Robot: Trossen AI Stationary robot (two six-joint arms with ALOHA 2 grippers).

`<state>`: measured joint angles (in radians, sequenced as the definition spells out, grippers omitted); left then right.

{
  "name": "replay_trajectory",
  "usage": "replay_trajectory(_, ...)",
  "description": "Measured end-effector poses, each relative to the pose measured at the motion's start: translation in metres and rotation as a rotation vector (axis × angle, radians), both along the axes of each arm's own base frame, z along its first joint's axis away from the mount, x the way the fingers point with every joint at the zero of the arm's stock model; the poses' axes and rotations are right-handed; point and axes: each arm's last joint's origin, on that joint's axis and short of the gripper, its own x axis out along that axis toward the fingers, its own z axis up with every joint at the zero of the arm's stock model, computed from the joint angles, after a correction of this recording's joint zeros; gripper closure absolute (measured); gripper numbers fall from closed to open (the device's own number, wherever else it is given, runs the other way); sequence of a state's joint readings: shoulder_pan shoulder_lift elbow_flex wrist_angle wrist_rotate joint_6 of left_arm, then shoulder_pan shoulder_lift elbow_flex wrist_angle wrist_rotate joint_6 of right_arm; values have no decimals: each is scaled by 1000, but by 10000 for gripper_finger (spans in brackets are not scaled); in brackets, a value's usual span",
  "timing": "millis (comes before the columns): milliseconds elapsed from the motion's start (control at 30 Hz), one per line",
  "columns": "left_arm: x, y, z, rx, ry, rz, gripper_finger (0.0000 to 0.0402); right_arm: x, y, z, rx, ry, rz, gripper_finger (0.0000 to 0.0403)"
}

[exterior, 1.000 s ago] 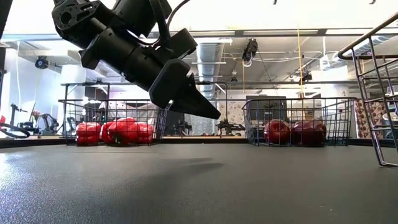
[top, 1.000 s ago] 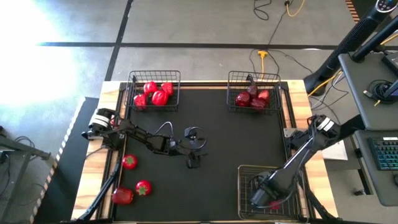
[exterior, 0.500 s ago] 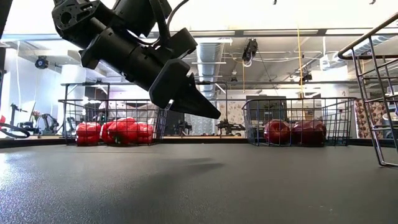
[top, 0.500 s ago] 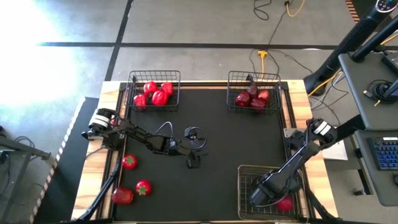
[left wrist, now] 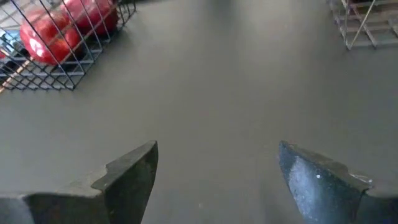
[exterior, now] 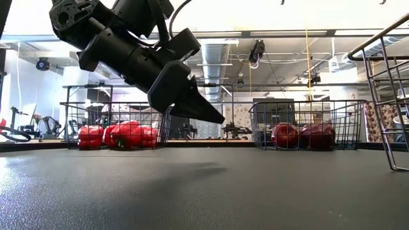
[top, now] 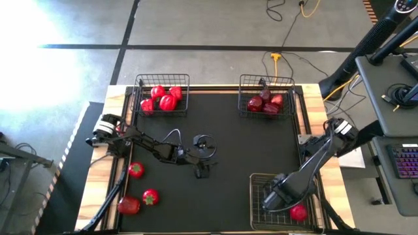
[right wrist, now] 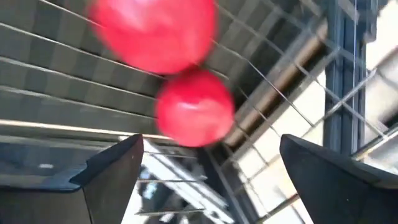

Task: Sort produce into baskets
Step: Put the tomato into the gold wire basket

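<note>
Your right hand [top: 273,201] hung over the basket [top: 256,215] at the desk's five o'clock corner, fingers spread wide and gripping nothing. A round red tomato [top: 299,212] lay loose on that basket's mesh floor, just beside the hand at its four o'clock. Your left hand [top: 202,171] hovered above the bare black desk [top: 235,140] near the centre, fingers apart and empty, clear of the surface. At eleven o'clock, the far-left basket [top: 162,79] carried bright red peppers [top: 162,98]. At one o'clock, the far-right basket [top: 266,79] carried dark maroon fruits [top: 264,102]. Three red pieces [top: 136,170] sat unsorted along the desk's edge at eight o'clock, well apart from your left hand.
</note>
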<state>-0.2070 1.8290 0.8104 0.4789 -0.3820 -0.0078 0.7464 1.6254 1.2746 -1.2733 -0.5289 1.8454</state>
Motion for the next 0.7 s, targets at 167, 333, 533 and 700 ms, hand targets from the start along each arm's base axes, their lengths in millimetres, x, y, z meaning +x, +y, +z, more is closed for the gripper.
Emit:
replay_trajectory(167, 0, -3, 1, 5, -15, -11, 88, 16, -9, 44, -145, -317, -34, 35)
replay_trajectory(333, -3, -17, 2, 24, -13, -65, 88, 38, -26, 81, -340, -692, 77, 35)
replay_trajectory(533, -19, -47, 22, -19, -31, -140, 88, 70, -51, 97, -635, -959, 451, 35)
replay_trajectory(700, -48, -69, 39, -115, 11, -170, 88, 103, -75, 77, -681, -956, 746, 35)
